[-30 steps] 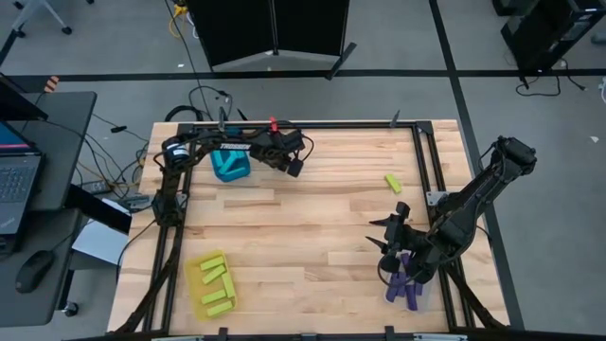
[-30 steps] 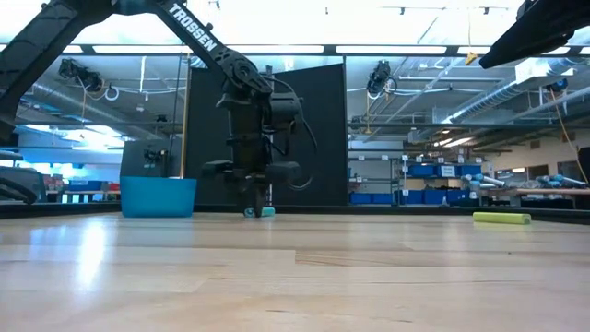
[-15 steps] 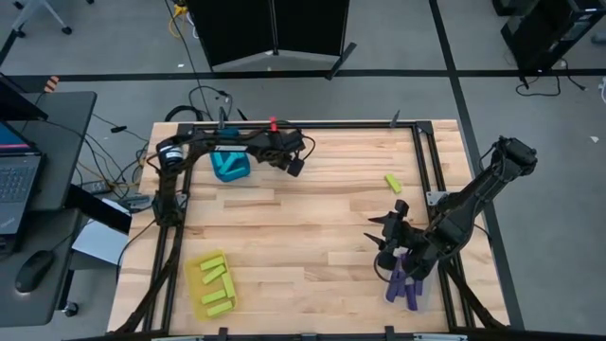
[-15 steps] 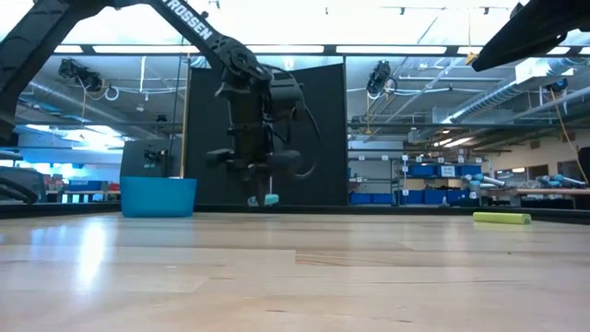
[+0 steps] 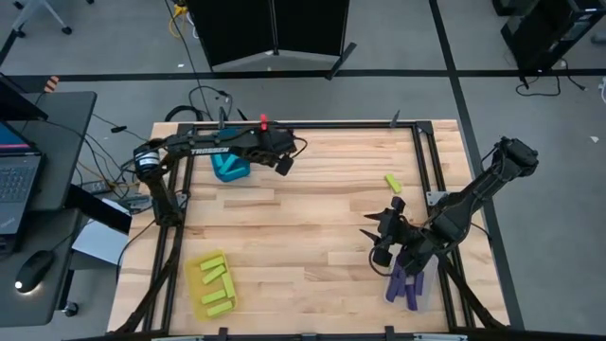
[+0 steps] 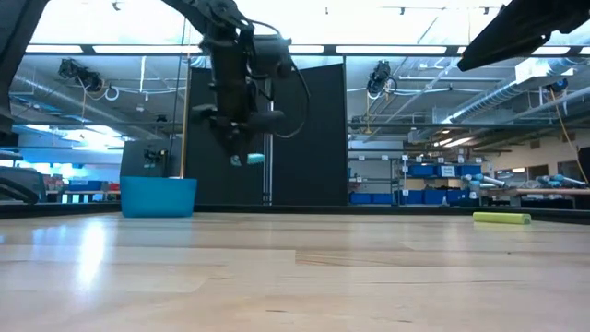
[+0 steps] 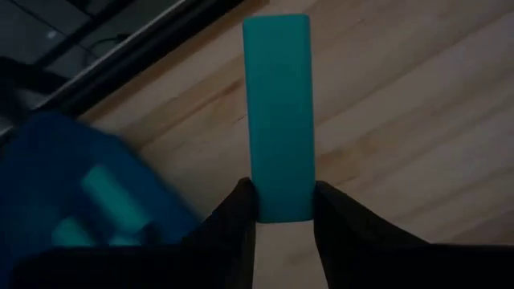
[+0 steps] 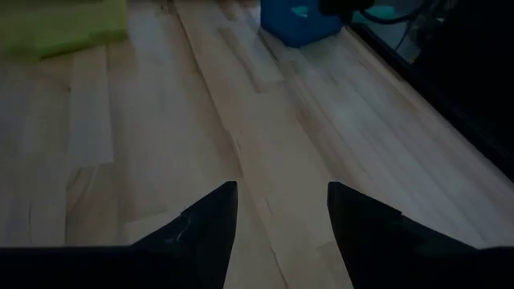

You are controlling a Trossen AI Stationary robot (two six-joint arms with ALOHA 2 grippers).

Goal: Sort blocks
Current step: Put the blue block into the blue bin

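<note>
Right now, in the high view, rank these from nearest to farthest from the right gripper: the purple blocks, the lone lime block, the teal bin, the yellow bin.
From the right gripper:
1. purple blocks, just beside it at the table's front right.
2. lone lime block, toward the back right.
3. yellow bin, front left.
4. teal bin, back left; close to the yellow bin's distance, so 3 and 4 are hard to separate.

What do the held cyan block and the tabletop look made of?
Cyan block, pinched by the left gripper: probably plastic or dense foam; uniform colour, matte face, rounded corners, no grain. Table: wood, likely butcher-block; pale jointed planks with visible grain, and a soft sheen in the low view suggests a sealed finish.
</note>
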